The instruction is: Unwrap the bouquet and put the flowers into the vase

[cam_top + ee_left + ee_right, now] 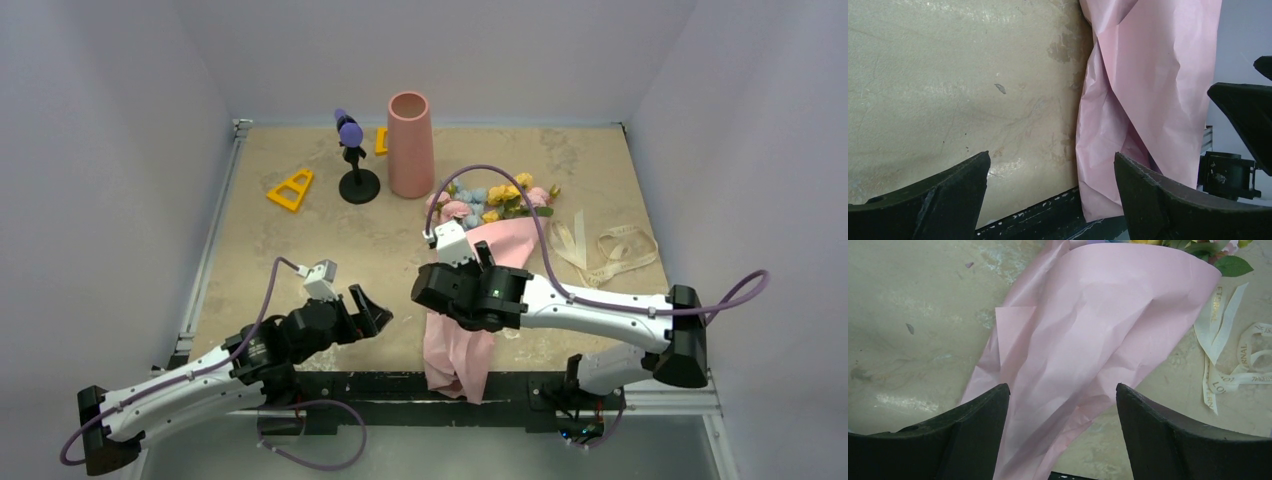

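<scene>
Meanwhile, jaws apart at the worktop's [300, 240] near edge.
My right gripper [1063, 390] hovers over the bouquet [1088, 325]; my left gripper [1052, 157] sits beside its pink wrap [1148, 75], empty.

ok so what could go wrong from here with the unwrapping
1. The bouquet has its paper tail hanging over the near edge of the table. A pull toward the arms by the open right hand could drag it off.
2. The flowers lie close to the upright vase, so shoving the bundle back might tip it.
3. The loose ribbon lies beside the wrap and could snag.
</scene>
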`<state>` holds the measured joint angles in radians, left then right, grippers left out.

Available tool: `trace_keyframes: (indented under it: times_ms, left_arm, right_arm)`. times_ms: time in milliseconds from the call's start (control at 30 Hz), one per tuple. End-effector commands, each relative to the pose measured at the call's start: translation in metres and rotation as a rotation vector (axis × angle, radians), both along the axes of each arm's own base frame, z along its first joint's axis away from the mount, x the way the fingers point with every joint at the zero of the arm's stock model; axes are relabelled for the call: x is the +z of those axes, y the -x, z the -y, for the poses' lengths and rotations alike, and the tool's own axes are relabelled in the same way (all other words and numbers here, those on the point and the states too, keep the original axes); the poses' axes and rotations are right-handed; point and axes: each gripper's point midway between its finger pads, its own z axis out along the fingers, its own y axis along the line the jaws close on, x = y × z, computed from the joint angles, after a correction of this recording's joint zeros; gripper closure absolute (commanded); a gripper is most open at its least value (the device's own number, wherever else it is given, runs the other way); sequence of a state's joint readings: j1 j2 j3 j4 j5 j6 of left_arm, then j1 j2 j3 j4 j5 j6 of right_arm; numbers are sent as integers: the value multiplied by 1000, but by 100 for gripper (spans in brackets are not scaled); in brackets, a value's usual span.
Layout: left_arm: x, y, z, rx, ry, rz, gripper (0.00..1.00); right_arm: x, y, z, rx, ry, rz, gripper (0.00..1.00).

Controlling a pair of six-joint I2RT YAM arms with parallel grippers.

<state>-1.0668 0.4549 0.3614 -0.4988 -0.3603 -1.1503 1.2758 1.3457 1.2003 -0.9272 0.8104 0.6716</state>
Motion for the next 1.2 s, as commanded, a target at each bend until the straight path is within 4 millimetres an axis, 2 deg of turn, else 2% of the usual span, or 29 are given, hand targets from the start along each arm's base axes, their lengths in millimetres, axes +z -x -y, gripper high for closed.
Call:
trace_keyframes:
  times_ms: [0,167,333,533,700,833,1033,1167]
  left_arm:
    - [-4,2,2,7,28,-20,3]
    - [-10,2,4,7,40,-27,4]
    - [-16,4,4,2,29,-47,4]
    - [-19,6,4,-2,27,-54,4]
    - [-19,6,5,-4,28,-57,4]
    - [-19,6,8,-9,34,-60,5]
    - [-22,6,12,-20,24,-68,5]
    - [-23,6,14,-27,22,-72,5]
  right_arm:
    - [9,-3,-2,-54,21,29,19]
    - [2,-4,-2,-89,158,24,18]
    - [-13,-3,7,-127,274,13,18]
    - [-23,0,15,-138,309,-4,20]
    - [-20,1,25,-155,318,6,26]
    - [-12,3,40,-190,295,31,36]
    - [-2,10,70,-256,221,50,65]
    - [1,17,87,-305,141,52,72]
